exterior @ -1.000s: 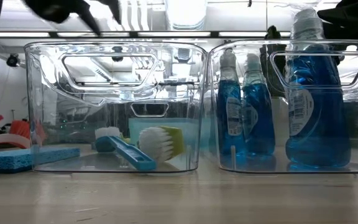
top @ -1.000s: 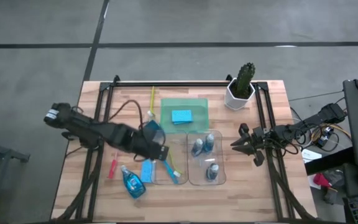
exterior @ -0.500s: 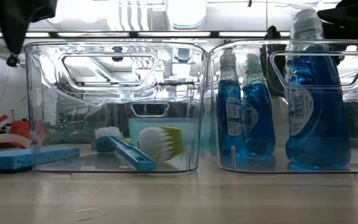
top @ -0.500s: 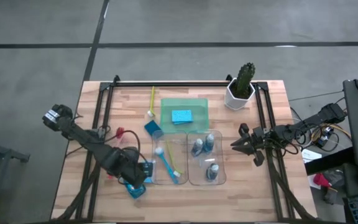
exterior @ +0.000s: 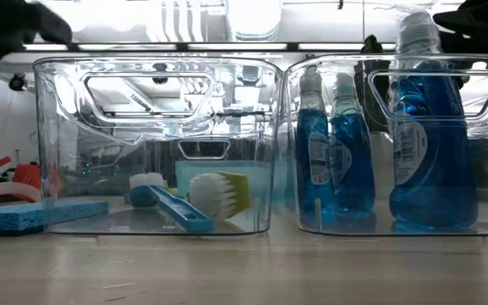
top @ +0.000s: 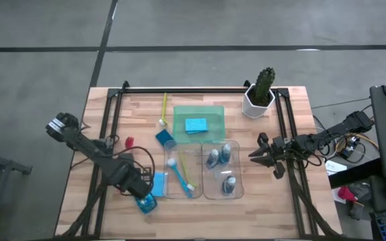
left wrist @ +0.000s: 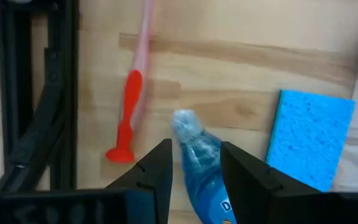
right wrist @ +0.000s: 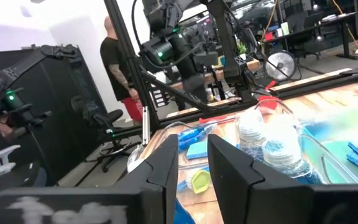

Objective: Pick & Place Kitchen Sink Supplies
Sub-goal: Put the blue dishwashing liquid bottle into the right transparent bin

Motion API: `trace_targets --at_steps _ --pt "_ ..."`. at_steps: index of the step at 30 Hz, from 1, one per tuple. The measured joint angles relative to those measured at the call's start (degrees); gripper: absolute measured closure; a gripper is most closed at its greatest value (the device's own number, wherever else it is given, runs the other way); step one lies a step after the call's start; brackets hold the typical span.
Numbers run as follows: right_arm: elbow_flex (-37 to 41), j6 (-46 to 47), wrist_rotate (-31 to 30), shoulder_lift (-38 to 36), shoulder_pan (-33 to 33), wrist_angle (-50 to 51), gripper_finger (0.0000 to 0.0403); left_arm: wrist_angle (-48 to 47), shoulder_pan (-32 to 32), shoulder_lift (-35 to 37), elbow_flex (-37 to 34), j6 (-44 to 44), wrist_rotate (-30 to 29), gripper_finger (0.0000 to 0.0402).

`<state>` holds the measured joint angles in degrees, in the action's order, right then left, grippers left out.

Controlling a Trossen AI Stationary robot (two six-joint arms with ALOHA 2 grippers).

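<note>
The left gripper (left wrist: pixel 194 165) hangs with its two dark fingers spread on either side of the neck of a small clear plastic bottle of blue liquid (left wrist: pixel 199 165) that lies flat on the pale wooden plank surface (left wrist: pixel 241 37). The fingers are released and not yet clamped on it. The bottle carries a label of which only a white letter "D" can be read. Just beside this bottle lies a porous blue rectangular sponge (left wrist: pixel 311 138), and on the bottle's other side a thin red-pink plastic brush (left wrist: pixel 129 109).

Beyond the sponge stand two clear plastic bins with cut-out handles. The nearer bin (top: pixel 181 173) holds a blue-handled brush (exterior: pixel 169 206) and a yellow-green brush (exterior: pixel 223 192), both with white bristles. The farther bin (top: pixel 224 173) holds three upright bottles of blue liquid (exterior: pixel 429 135) with white labels too small to read. A translucent green tray (top: pixel 210 115) behind the bins carries another blue sponge (top: pixel 194 125).

The right gripper (top: pixel 254 154) waits beside the farther bin, fingers apart.
</note>
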<state>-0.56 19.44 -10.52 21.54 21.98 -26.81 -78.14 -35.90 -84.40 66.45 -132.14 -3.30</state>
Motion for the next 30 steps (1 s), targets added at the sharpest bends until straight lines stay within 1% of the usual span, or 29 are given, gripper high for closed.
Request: trace_targets --at_steps 4,8,11,14,17,20,22,25,30 --pt "0.0 -0.11 0.0 0.0 -0.02 0.0 0.0329 4.57 0.94 -0.55 -3.12 -0.35 0.37 0.0275" --pt "0.0 -0.09 0.0 0.0 -0.02 0.0 0.0336 6.41 1.25 -1.29 -5.18 -0.59 0.82 0.0267" --pt "0.0 -0.07 0.0 0.0 -0.02 0.0 0.0339 7.17 1.29 -1.22 -6.77 -0.41 1.15 0.0244" --pt "0.0 -0.1 0.0 0.0 -0.01 0.0 0.0339 9.13 1.29 -1.19 -9.13 -1.11 2.95 0.0211" --pt "0.0 -0.07 0.0 -0.02 -0.02 0.0 0.0335 16.85 1.63 -1.16 -12.08 -1.31 3.5 0.0177" --pt "0.0 -0.04 0.0 0.0 0.0 0.0 0.033 22.62 1.84 -1.17 -14.81 -1.36 3.97 0.0158" --pt "0.0 -0.08 0.0 -0.02 -0.01 0.0 0.0326 24.65 1.8 -1.2 -15.99 -1.24 4.55 0.0153" --pt "0.0 -0.04 0.0 0.0 -0.02 -0.02 0.0321 24.91 1.71 -1.13 -16.34 -1.24 5.45 0.0152" --pt "0.0 -0.02 0.0 0.0 -0.02 0.0 0.0316 24.52 1.68 -1.01 -14.43 -0.43 4.83 0.0158"
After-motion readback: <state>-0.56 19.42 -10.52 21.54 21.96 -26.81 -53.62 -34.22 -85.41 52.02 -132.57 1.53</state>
